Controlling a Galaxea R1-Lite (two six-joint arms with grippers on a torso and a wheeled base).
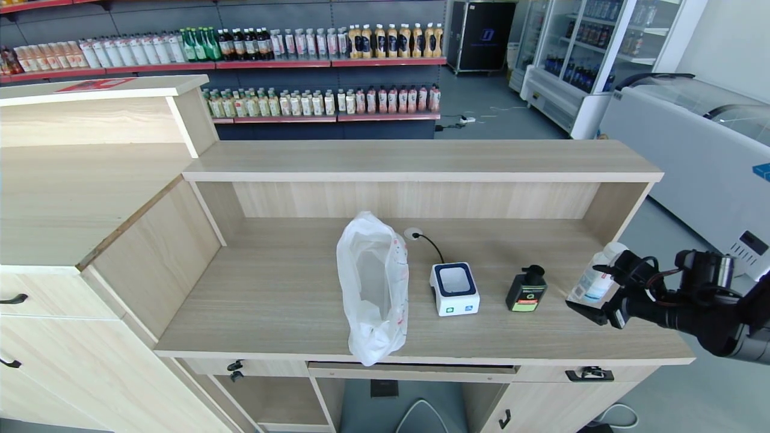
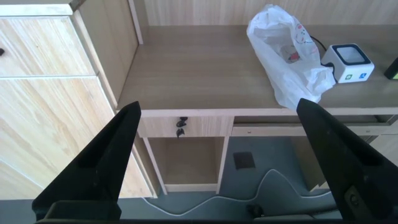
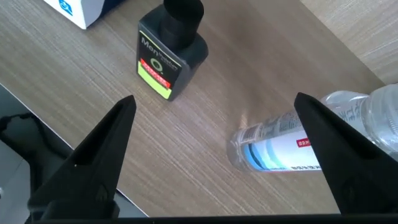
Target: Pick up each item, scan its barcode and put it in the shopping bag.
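On the counter, one shopping bag, one scanner, two bottles; left gripper, right gripper wide.

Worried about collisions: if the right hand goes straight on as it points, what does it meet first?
Probably the black bottle ahead of the right hand, else the wooden counter; depth unclear.

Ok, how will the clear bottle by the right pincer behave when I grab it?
The clear bottle is round and smooth, so it may roll or slip. It looks like thin plastic, so it would probably dent under a hard squeeze.
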